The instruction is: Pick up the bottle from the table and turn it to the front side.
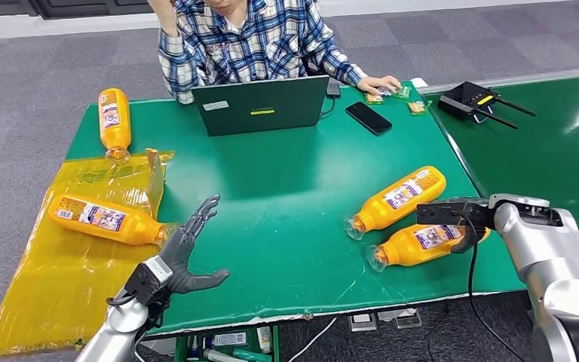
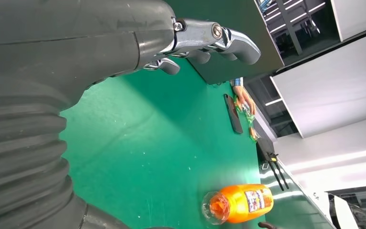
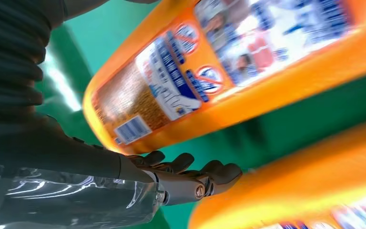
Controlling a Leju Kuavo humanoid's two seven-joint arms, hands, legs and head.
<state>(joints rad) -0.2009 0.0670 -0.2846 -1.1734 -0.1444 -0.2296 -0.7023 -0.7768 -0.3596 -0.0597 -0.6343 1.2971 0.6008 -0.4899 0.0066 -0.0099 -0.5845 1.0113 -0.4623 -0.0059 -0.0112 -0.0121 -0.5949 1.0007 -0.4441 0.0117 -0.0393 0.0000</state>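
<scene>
Two orange bottles lie on their sides at the right of the green table (image 1: 271, 196). My right hand (image 1: 452, 215) reaches over the nearer bottle (image 1: 411, 246), fingers along its far side and thumb hooked down by its base. The farther bottle (image 1: 399, 197) lies just beyond the fingers. The right wrist view shows my curled fingers (image 3: 190, 176) between the nearer bottle's back label (image 3: 228, 81) and the blurred farther bottle (image 3: 295, 191); whether the hand grips is unclear. My left hand (image 1: 185, 249) hovers open over the table's front left, its fingers (image 2: 205, 43) spread.
Two more orange bottles (image 1: 105, 219) (image 1: 114, 121) lie by a yellow plastic sheet (image 1: 53, 286) at the left. A person in a plaid shirt (image 1: 249, 38) sits behind a laptop (image 1: 264, 105). A phone (image 1: 368, 118) and a black router (image 1: 473, 99) lie at the back right.
</scene>
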